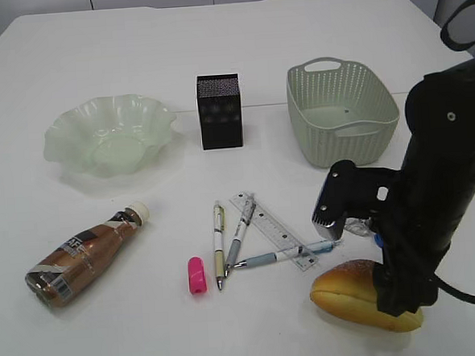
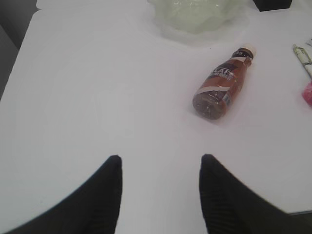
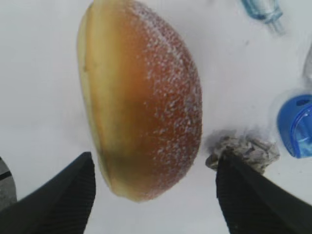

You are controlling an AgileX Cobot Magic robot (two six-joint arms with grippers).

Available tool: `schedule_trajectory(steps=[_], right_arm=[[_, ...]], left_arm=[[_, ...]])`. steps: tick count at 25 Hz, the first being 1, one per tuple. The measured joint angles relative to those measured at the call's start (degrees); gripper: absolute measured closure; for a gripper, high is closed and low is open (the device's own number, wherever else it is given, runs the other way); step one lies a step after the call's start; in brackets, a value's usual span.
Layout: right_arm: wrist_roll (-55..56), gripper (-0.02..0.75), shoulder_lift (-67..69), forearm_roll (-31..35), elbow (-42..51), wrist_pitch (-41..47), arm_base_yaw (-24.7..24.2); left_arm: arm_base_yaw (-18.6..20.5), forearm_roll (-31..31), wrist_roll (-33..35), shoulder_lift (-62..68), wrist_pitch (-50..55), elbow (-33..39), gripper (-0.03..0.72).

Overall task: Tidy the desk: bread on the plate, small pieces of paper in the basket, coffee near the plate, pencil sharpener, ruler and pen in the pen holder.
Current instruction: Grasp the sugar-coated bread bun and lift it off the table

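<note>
A sugar-dusted bread roll (image 3: 141, 97) lies on the white table, also in the exterior view (image 1: 353, 293). My right gripper (image 3: 154, 158) is open, low over it, with one finger on each side of its near end. A crumpled paper scrap (image 3: 243, 148) lies beyond the right finger, and a blue pencil sharpener (image 3: 295, 126) lies beside it. My left gripper (image 2: 161, 158) is open and empty over bare table. The coffee bottle (image 1: 85, 253) lies on its side, also in the left wrist view (image 2: 222, 83). Three pens (image 1: 219, 244), a clear ruler (image 1: 274, 240) and a small pink object (image 1: 196, 275) lie mid-table.
A green wavy plate (image 1: 66, 140) sits at the back left, a black pen holder (image 1: 219, 110) at the back middle and a green basket (image 1: 379, 125) at the back right. My right arm (image 1: 440, 190) hides the table behind the bread.
</note>
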Motion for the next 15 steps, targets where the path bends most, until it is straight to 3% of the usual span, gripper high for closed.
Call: schedule_trajectory(steps=[15], right_arm=[[0.24, 0.145, 0.0, -0.49, 2.29, -3.63, 0.0]], left_arm=[[0.0, 0.0, 0.0, 0.0, 0.0, 0.0, 0.316]])
